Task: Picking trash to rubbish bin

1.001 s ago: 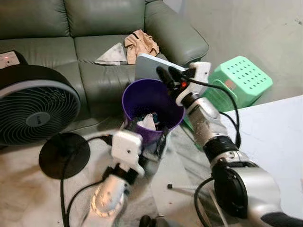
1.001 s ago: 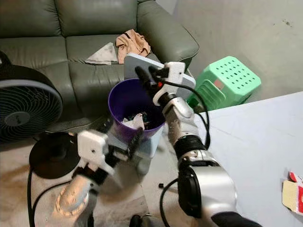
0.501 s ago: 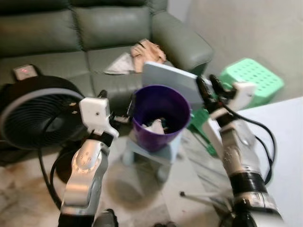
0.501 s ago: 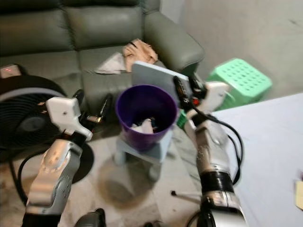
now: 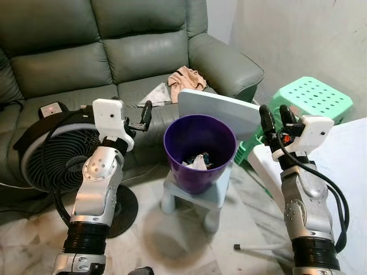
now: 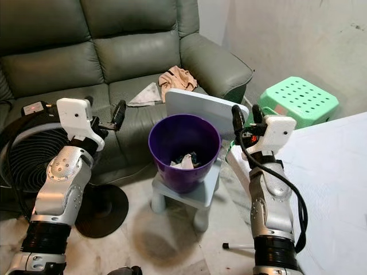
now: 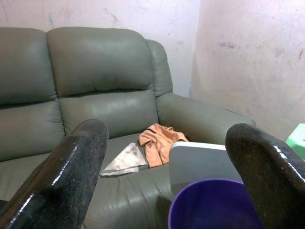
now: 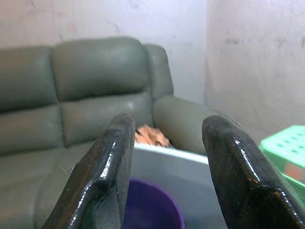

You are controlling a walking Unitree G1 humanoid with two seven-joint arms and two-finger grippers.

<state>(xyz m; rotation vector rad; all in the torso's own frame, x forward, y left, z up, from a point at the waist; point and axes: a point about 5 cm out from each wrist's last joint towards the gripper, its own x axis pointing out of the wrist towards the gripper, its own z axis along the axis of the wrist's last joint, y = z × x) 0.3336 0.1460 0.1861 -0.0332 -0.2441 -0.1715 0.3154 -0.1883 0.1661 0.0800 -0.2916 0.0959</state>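
Flanking the purple bin (image 5: 199, 150) holding trash (image 5: 198, 161), left gripper (image 5: 139, 116) and right gripper (image 5: 275, 118) hover, fingers spread, empty.

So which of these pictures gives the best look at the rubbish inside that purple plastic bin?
The right eye view: the round purple plastic bin is seen from above, crumpled rubbish inside. The left eye view matches. Both wrist views catch just its rim.

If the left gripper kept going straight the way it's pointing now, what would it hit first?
Probably the sofa. The open left gripper looks along its fingers over the purple bin rim toward the seat with the orange cloth. Depth is unclear, though.
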